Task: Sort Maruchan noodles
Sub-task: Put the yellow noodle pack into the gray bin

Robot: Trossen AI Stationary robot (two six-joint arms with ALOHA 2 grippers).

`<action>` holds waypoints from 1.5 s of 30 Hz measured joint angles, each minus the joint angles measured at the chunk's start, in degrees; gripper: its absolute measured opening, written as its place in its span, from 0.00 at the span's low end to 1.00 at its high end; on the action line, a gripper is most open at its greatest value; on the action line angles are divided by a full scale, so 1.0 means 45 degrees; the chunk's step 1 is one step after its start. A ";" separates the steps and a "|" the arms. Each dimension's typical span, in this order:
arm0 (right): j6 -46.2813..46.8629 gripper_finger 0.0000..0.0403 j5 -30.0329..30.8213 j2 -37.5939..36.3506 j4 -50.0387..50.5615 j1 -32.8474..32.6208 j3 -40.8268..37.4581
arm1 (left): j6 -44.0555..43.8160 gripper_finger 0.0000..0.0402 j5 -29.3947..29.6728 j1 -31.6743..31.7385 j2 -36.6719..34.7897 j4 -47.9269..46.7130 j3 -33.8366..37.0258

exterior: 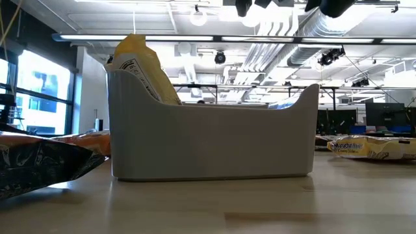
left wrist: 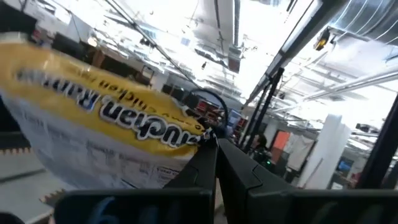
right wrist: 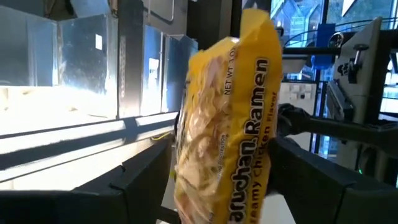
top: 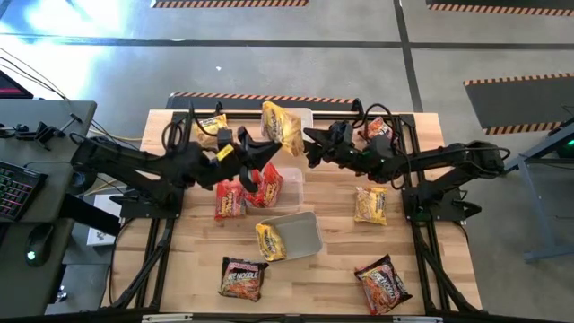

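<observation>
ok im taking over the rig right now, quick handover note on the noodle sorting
Left gripper: shut on a yellow packet, held up over the far tub.
Right gripper: fingers open on either side of that same packet, not gripping.
Done: red packets in the middle tub, one yellow packet in the near tub.
Left: loose packets around the table, including dark ones at the near edge and a yellow one on the right.
</observation>
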State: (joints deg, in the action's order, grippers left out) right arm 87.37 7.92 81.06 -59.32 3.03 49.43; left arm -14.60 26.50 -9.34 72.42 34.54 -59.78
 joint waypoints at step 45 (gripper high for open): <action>-0.2003 0.59 -0.2557 0.0000 -0.1303 0.1743 0.0002 | -0.1794 0.00 -0.1271 0.1004 0.1417 0.0702 -0.0745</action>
State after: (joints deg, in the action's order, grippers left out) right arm 78.35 -3.59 81.06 -65.19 10.87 49.44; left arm -22.68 20.78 -4.82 78.80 37.71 -63.13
